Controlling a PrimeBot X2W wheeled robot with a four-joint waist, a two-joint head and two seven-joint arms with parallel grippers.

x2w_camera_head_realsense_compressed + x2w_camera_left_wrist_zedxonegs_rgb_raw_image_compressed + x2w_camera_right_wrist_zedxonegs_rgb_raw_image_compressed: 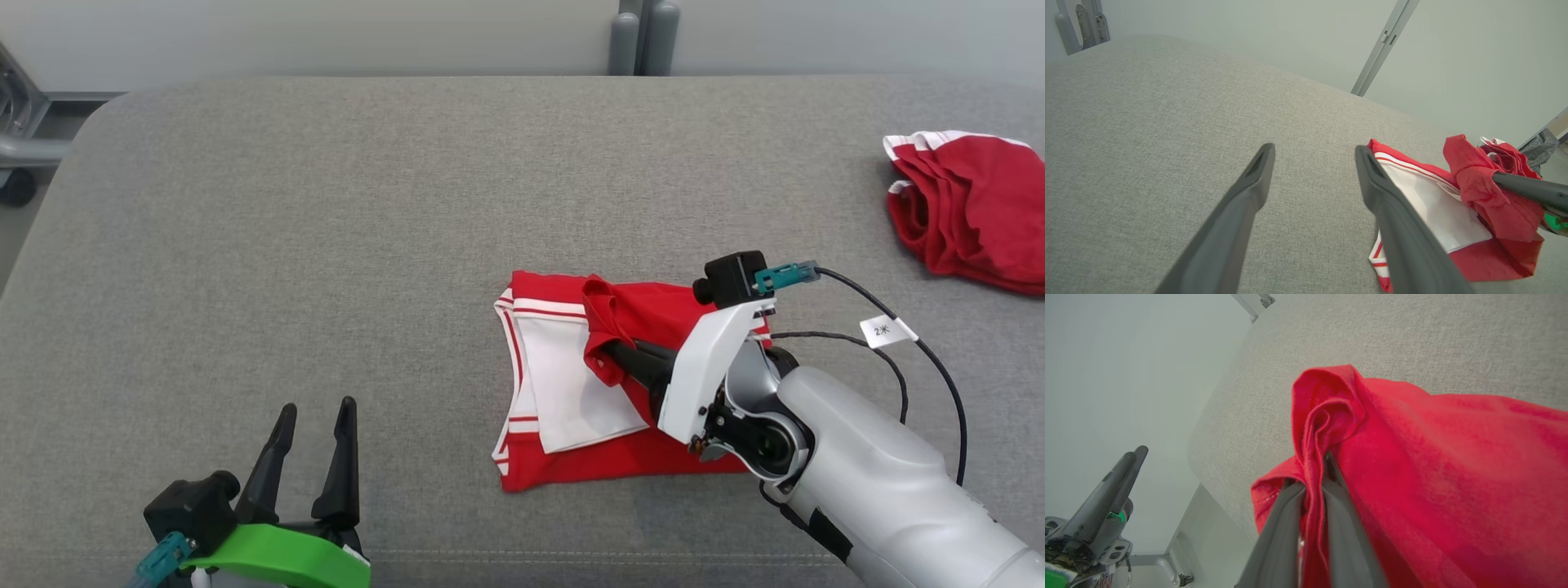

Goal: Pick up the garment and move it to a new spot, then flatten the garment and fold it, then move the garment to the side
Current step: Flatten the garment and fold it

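Garment [571,392]: red and white, partly folded, lying on the grey padded table [326,245], right of the table's middle and toward its near edge. Right gripper [608,353]: fingers pressed together on a raised red flap of it, lifted just off the table, likely so the flap can be carried over as a fold. Left gripper [317,416]: jaws spread, holding nothing, over the table's near-left part, probably parked out of the way. Second red garment [971,204] sits at the table's far-right edge.

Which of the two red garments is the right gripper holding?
The middle garment, with the white panel: the right gripper is shut on its raised red fold. The other garment lies bunched and untouched at far right.
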